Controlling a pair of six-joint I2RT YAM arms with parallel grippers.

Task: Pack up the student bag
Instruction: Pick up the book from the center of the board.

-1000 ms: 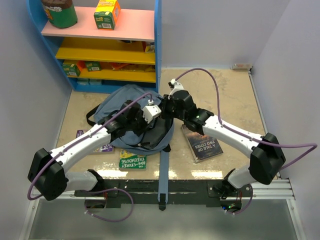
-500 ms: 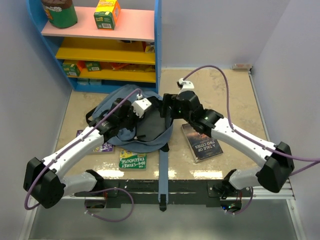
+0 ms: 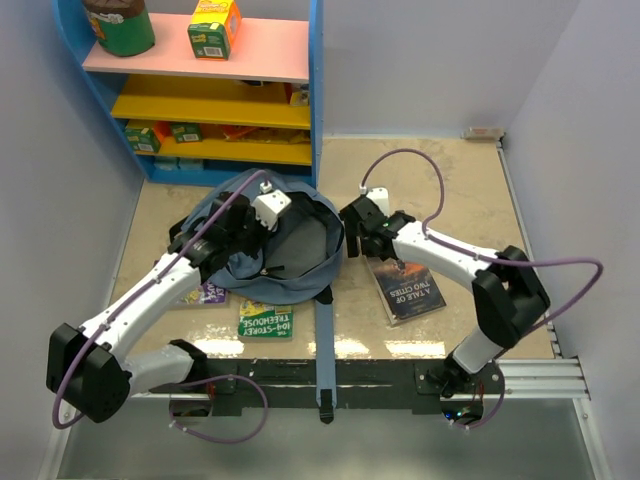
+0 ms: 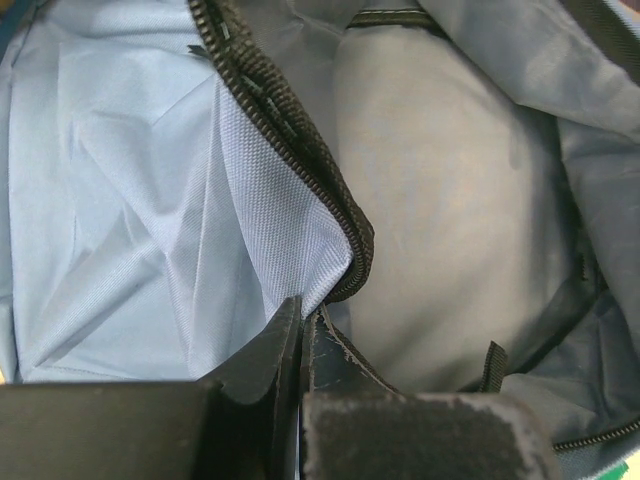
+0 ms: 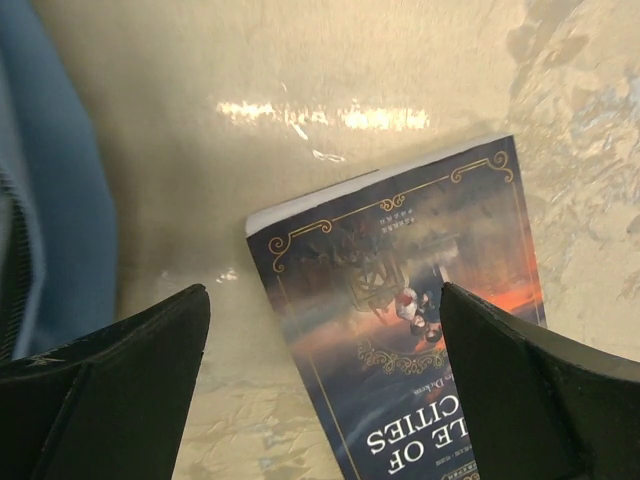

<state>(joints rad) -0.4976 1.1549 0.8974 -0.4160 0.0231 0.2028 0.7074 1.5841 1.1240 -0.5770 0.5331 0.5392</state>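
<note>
The left gripper (image 4: 300,338) is seen clamped tight on the student bag (image 3: 290,245), its jaws pinched on the fabric edge just beside the black zipper (image 4: 300,130), with the pale lining spread open beyond. Compared with a second ago, that edge has been drawn toward the back left, so the bag's mouth is now held wider. The bag itself lies on the table (image 3: 450,190) in front of the shelf unit (image 3: 200,100), one strap trailing toward the near edge. The right gripper (image 5: 322,290), which was shut at the bag's rim a second ago, has been opened wide and carried off to the right. It now hangs empty over the far corner of the dark paperback novel (image 5: 400,330), which lies flat just beside the bag. The opening is thus judged to be handed over to the left arm alone, and the right arm freed for loading. The novel appears the likeliest first item, while a green book (image 3: 265,320) waits near the bag's front edge.
</note>
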